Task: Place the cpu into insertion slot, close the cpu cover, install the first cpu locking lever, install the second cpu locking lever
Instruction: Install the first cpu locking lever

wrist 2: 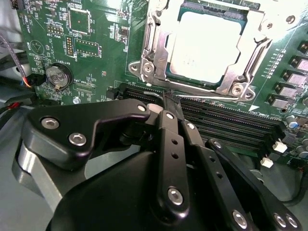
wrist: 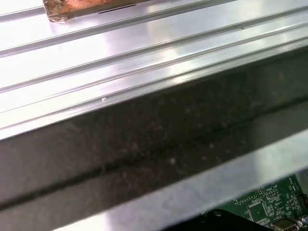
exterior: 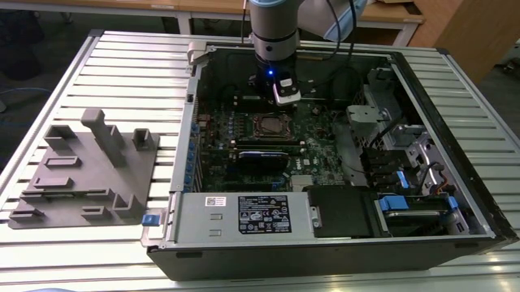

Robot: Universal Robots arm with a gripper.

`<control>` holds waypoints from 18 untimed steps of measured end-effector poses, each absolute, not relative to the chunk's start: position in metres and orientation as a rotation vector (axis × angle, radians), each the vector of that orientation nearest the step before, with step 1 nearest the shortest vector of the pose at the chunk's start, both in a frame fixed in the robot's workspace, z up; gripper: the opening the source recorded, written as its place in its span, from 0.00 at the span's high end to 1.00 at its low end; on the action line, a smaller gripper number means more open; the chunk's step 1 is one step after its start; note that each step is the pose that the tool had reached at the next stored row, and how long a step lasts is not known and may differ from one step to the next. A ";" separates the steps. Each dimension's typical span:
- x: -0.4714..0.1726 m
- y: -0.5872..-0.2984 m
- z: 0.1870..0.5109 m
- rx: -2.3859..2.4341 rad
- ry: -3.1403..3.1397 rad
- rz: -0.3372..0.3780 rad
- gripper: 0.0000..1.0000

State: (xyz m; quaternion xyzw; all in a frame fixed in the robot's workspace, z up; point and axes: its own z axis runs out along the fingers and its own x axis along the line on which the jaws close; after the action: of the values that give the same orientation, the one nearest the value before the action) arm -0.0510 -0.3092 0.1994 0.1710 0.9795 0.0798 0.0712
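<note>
Over at the exterior view's left, the grey fixture [exterior: 81,167] is lying on the slatted worktop [exterior: 122,67], well apart from the work. Moving across, the open computer case [exterior: 325,255] is holding the green circuit board [exterior: 215,164], and your gripper [exterior: 284,100] is hanging inside it, near the insertion slot [exterior: 272,126]. In the second wrist view the cpu [wrist 2: 207,45] is sitting in that slot, and the cpu cover [wrist 2: 153,53] is framing it and seems to be lying flat over its edges. The jaws are drawn narrow, tips all but meeting just beside the cover's near edge, above the long black memory slots [wrist 2: 231,120] — whether they are pinching a thin lever there, you cannot tell from here. This reads as lever work, so you should be pushing slowly and in the lever's own arc, watching that the cover is not lifting, and keeping the tips off the memory slots and the small parts to the right.
</note>
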 end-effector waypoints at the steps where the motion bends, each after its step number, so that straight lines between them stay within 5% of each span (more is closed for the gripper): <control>1: -0.051 -0.309 0.199 0.514 2.945 0.240 0.89; 18: -0.051 -0.307 0.198 0.514 2.944 0.243 0.89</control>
State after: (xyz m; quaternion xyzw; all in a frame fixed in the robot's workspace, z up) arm -0.0511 -0.3071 0.1983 0.1710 0.9793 0.0807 0.0716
